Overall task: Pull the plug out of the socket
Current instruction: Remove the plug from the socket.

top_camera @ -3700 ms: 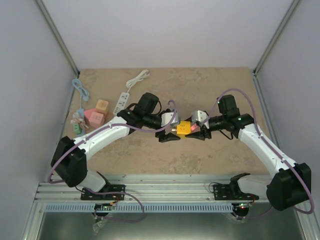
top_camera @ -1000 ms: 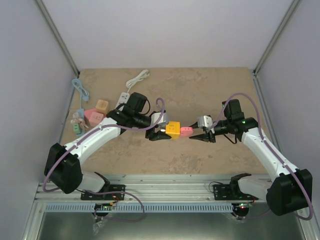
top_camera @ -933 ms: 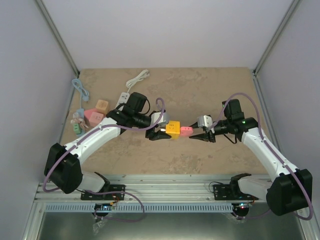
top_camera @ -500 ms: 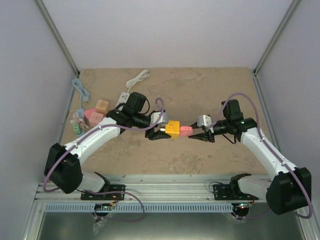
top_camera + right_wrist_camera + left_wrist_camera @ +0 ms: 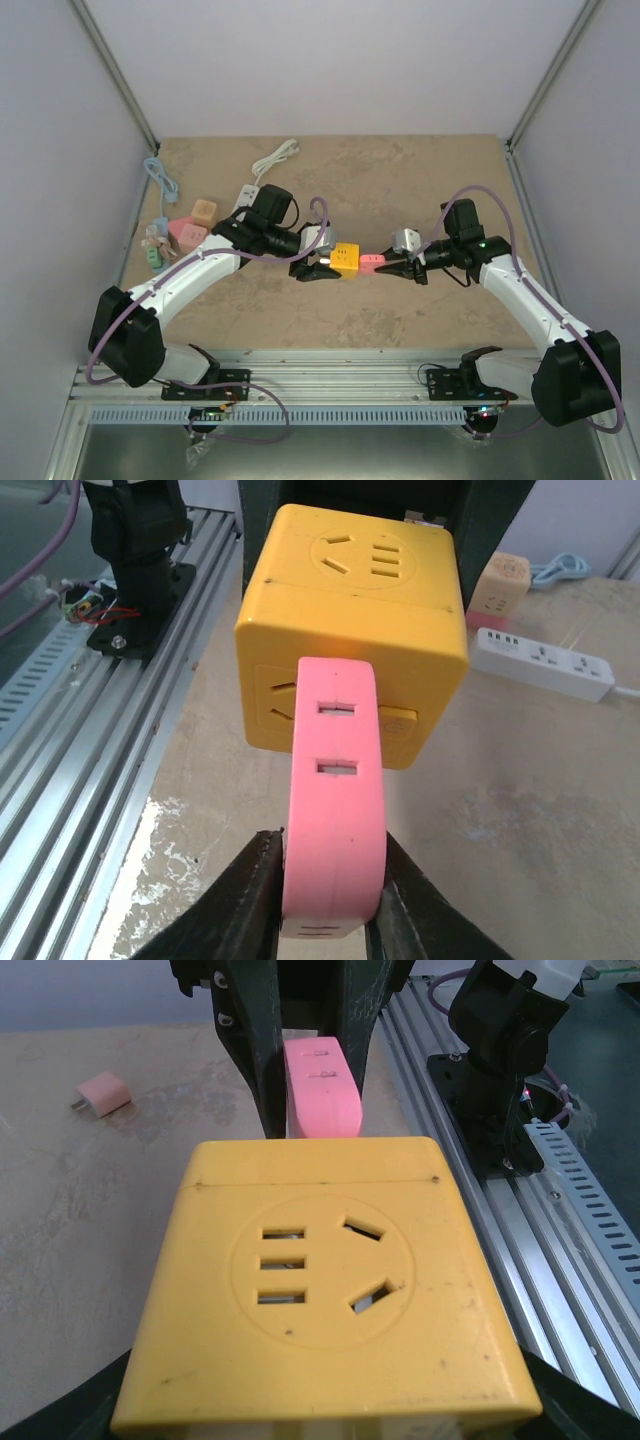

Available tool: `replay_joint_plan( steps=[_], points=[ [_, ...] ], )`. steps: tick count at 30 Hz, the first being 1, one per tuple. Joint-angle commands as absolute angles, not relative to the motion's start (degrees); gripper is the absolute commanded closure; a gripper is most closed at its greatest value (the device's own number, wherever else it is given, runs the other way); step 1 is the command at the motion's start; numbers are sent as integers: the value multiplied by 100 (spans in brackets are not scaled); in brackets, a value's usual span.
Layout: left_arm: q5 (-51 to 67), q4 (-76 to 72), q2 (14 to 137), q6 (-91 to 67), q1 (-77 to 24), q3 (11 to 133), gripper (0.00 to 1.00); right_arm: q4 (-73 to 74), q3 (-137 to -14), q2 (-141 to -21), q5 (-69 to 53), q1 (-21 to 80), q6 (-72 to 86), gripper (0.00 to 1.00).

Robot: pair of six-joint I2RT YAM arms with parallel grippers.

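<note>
Plenty of bare desk (image 5: 400,180) surrounds the joined pair, side walls (image 5: 590,150) well apart. The left tool (image 5: 325,266) clamps the yellow cube socket (image 5: 346,257); the right tool (image 5: 390,267) pinches the rounded pink plug (image 5: 371,262), seated in its side face.

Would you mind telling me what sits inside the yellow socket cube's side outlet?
The pink plug sits in the yellow socket cube, its outer end gripped by the right claw. Its prongs are hidden inside.
</note>
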State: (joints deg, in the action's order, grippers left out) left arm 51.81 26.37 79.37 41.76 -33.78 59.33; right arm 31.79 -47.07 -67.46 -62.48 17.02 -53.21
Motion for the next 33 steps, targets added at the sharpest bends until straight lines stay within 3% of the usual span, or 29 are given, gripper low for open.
replay_joint_plan(
  steps=[1,9,33],
  points=[
    [5526,2637,7923,4345,-3349,6064,100,3206,-4647,-6721,-6396,1731,-5391,81],
    [4997,2460,7900,4293,-3357,5994,100,3331,-4721,-6631,-6278,1730,-5467,99],
    [4400,2175,7664,4255,-3405,5851,100,3470,-4928,-6923,-6468,1626,-5067,99]
  ],
)
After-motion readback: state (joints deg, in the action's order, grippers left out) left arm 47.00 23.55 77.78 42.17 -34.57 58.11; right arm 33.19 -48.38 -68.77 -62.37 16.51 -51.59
